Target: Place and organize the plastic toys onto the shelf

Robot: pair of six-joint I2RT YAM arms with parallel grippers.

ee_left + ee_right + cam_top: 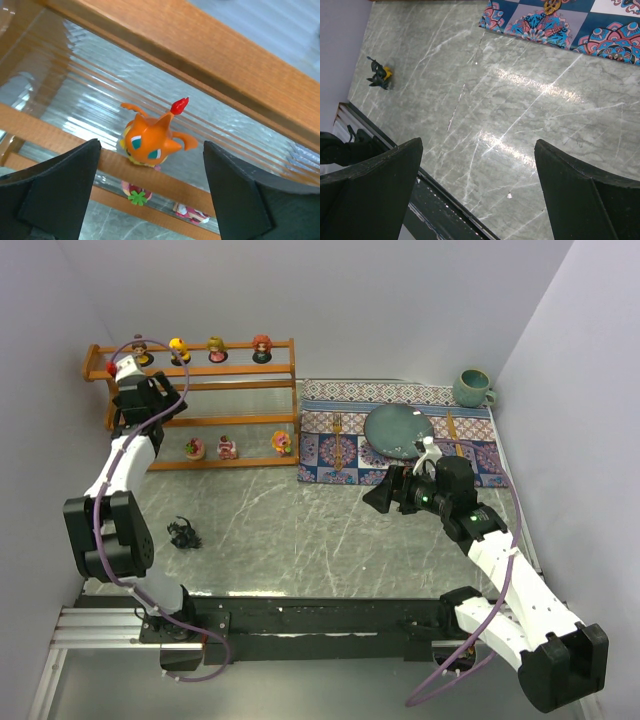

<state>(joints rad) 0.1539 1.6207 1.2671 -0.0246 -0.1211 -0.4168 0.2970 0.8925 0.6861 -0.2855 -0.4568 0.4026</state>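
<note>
Left gripper point(150, 149): black fingers point(60, 185) spread wide, touching nothing. Between them, apart from both pads, is a small orange plastic creature with a red flame-tipped tail point(152, 140). It rests on a clear panel between the rails of the orange-brown wooden shelf point(225, 55), at the shelf's left end. Which tier: cannot tell for certain. Toys on a lower tier show below the front rail.

Judgement: the step in hand is the release and pull-back. To do it well, keep the jaws wide and retreat straight along the approach line with no sideways drift. Ears and tail stick out toward the fingers, so a nudge could tip the toy over.

Orientation: face turned toward the wrist camera, down-left in that view; tail rises to the upper right. Long axis runs face to tail tip, crossing the panel rather than lying along it.

Outward: right gripper point(479, 146), fingers likewise spread and holding nothing, hovers over the grey marbled table point(520, 100). A dark-blue creature with a yellow patch point(380, 75) lies on that table, not yet shelved.
</note>
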